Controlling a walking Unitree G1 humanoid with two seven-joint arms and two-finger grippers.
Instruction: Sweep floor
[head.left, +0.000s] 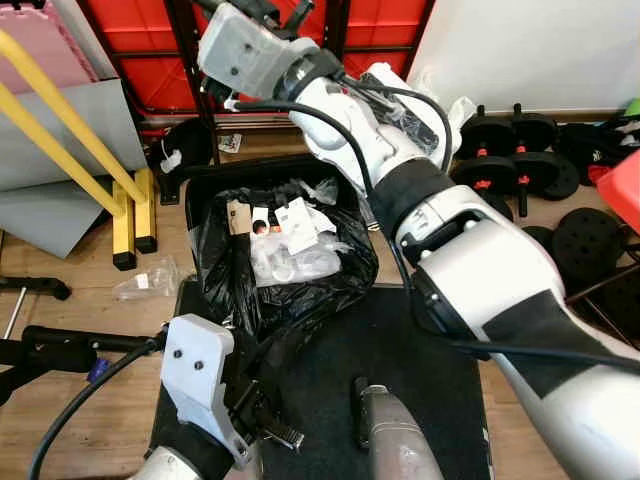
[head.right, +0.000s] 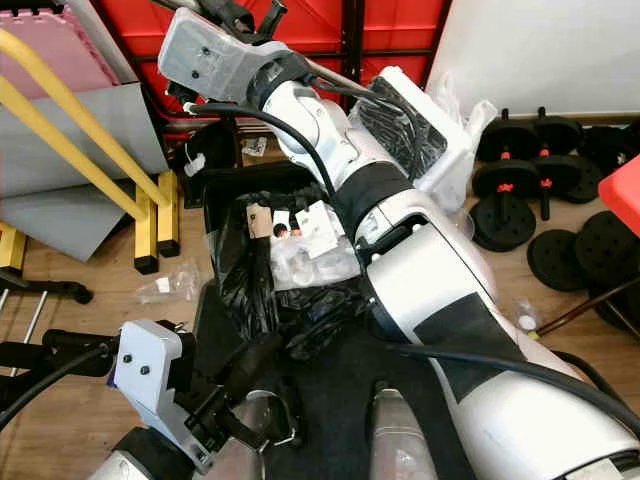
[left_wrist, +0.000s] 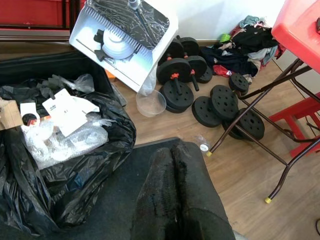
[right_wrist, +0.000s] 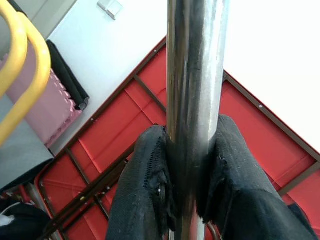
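Note:
My right arm is raised, and its gripper (right_wrist: 192, 165) is shut on the metal handle (right_wrist: 192, 75) of a white dustpan (head.right: 410, 120). The dustpan (left_wrist: 122, 40) is lined with black plastic and hangs tilted, open side up, at the far right edge of the trash bin. It holds a white round piece and some dark bits. The bin (head.left: 200, 190) has a black bag (head.left: 300, 300) holding clear plastic and paper scraps (head.left: 290, 245). My left gripper (left_wrist: 170, 155) is low at the bin's near side over a black mat (left_wrist: 125, 205), its fingers shut with nothing seen between them.
Black dumbbells and weight plates (head.left: 520, 150) lie on the wooden floor at the right, by a red table (left_wrist: 305, 25) with thin legs. A clear cup (left_wrist: 151, 102) sits near the bin. A yellow rail (head.left: 70, 130) stands left, with a plastic wrapper (head.left: 145, 282) on the floor.

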